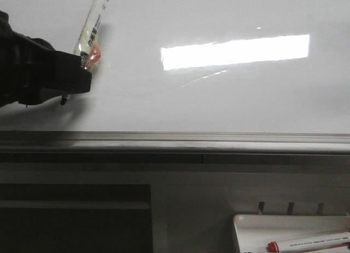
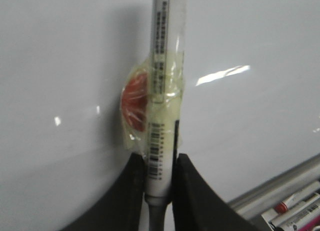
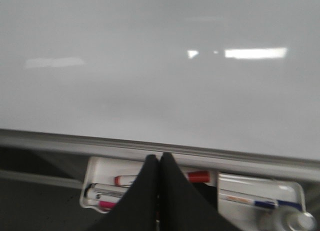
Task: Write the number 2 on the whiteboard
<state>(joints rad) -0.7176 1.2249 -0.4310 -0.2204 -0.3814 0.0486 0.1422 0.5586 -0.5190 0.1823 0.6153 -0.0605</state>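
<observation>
The whiteboard (image 1: 219, 99) fills the front view, glossy white with a grey metal lower edge, and no number 2 shows on it. My left gripper (image 1: 76, 72) is at the board's left side, shut on a white marker (image 1: 93, 23) wrapped in yellowish tape with a red patch. In the left wrist view the marker (image 2: 162, 91) stands between the black fingers (image 2: 130, 191) against the board (image 2: 60, 91). I cannot tell whether the tip touches the board. My right gripper (image 3: 160, 158) is shut and empty, below the board's lower edge (image 3: 240, 158).
A white tray (image 1: 251, 225) at the lower right holds a red-capped marker (image 1: 306, 243). In the right wrist view a tray (image 3: 100, 171) with several markers lies under my fingers, with a second tray (image 3: 260, 191) beside it. A bright light reflection (image 1: 235, 50) lies on the board.
</observation>
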